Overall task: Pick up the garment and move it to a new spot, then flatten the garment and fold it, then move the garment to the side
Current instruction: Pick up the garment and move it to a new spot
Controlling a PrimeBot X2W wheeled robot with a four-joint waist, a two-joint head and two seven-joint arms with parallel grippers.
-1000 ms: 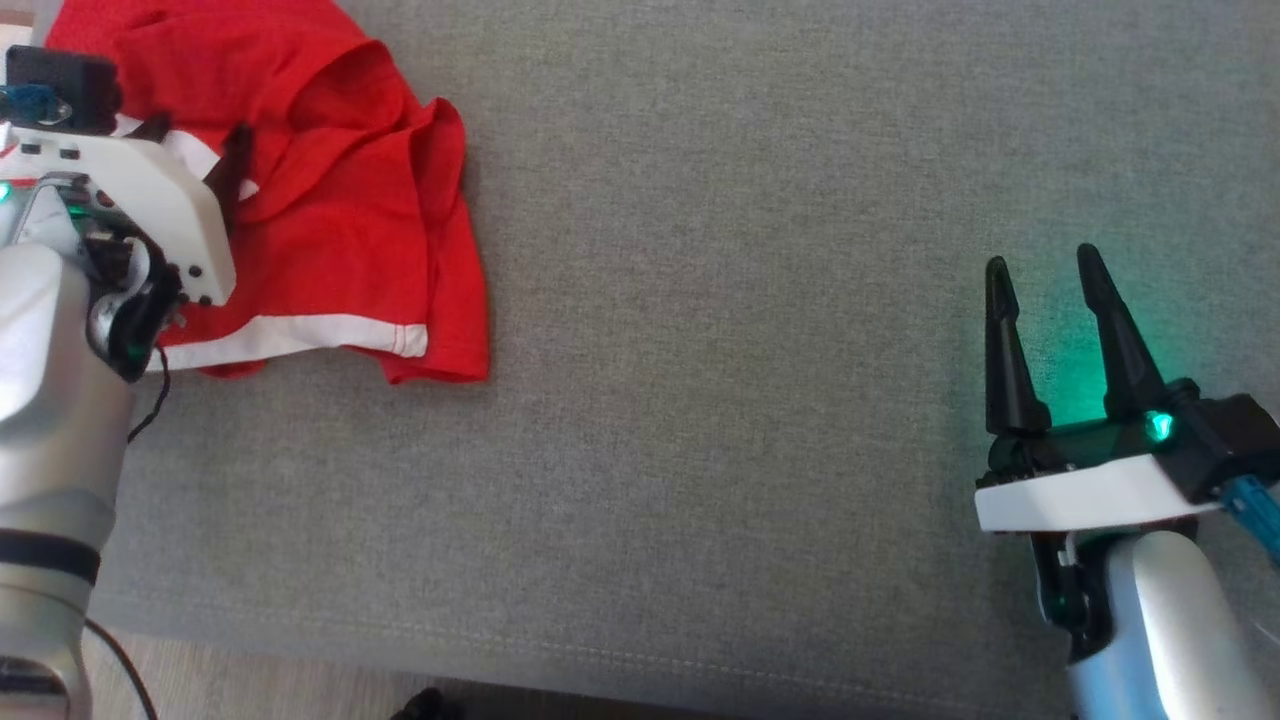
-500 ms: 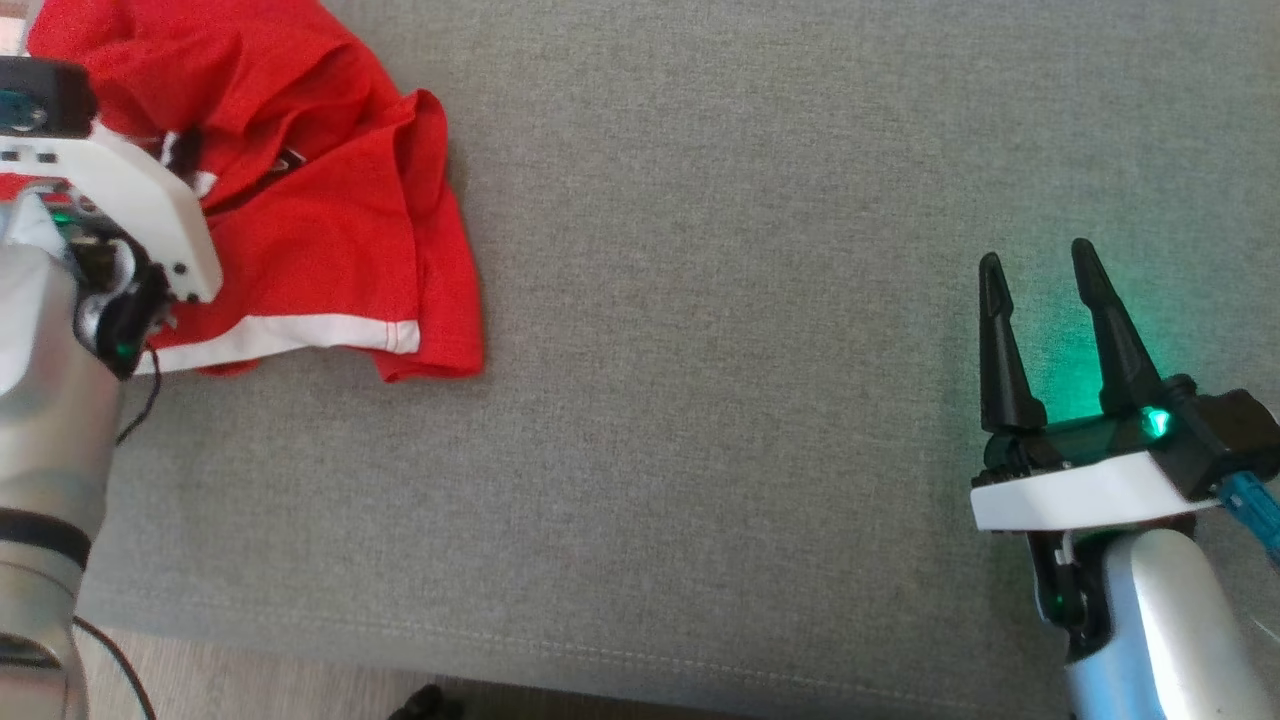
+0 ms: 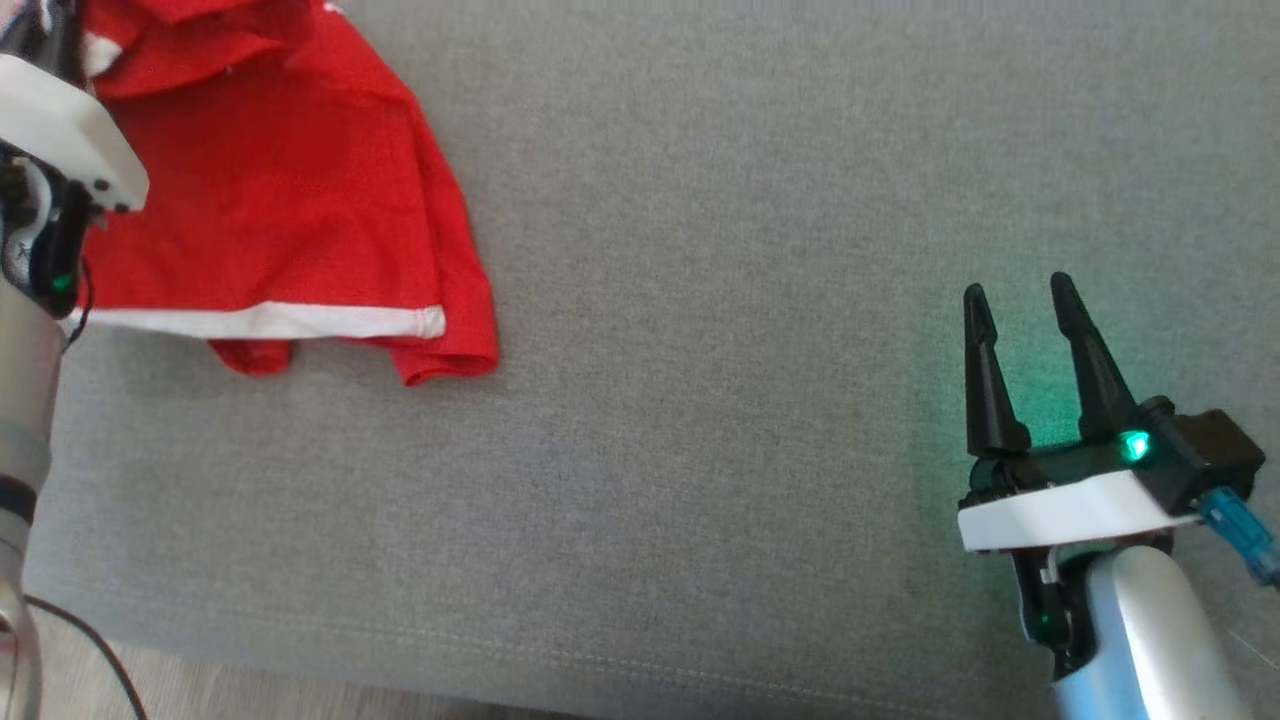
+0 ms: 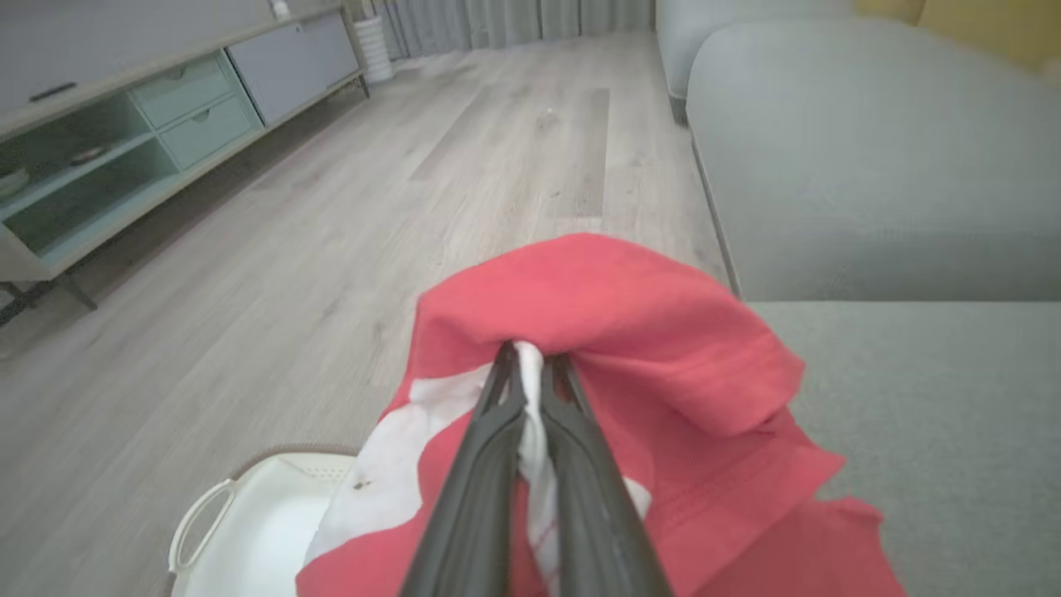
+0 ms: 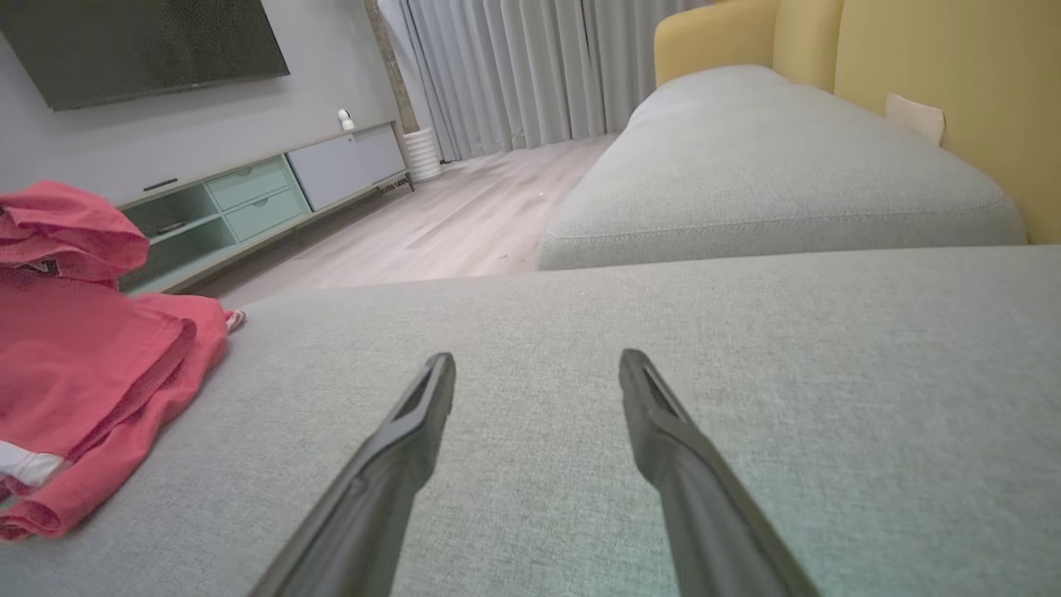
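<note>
The red garment (image 3: 280,210) with a white hem stripe hangs at the far left of the grey sofa seat (image 3: 720,400), its lower edge resting on the cushion. In the left wrist view my left gripper (image 4: 532,355) is shut on a white and red fold of the garment (image 4: 630,315), which drapes over and around the fingers. Its white wrist housing (image 3: 60,130) is at the top left of the head view. My right gripper (image 3: 1018,288) stands open above bare cushion at the lower right, far from the cloth. The right wrist view has the same gripper (image 5: 537,365) open, with the garment (image 5: 83,365) to its left.
The seat's front seam (image 3: 600,660) runs along the bottom, with wood floor below. A white basket (image 4: 224,531) sits on the floor under the held cloth. A low TV cabinet (image 4: 124,141) lines the far wall. A second grey cushion (image 5: 771,174) and a yellow backrest (image 5: 945,91) lie beyond.
The left gripper has shut on the garment and lifted it up and to the left, stretching the cloth smoother. The head camera has shifted a little. The right gripper stays open.
</note>
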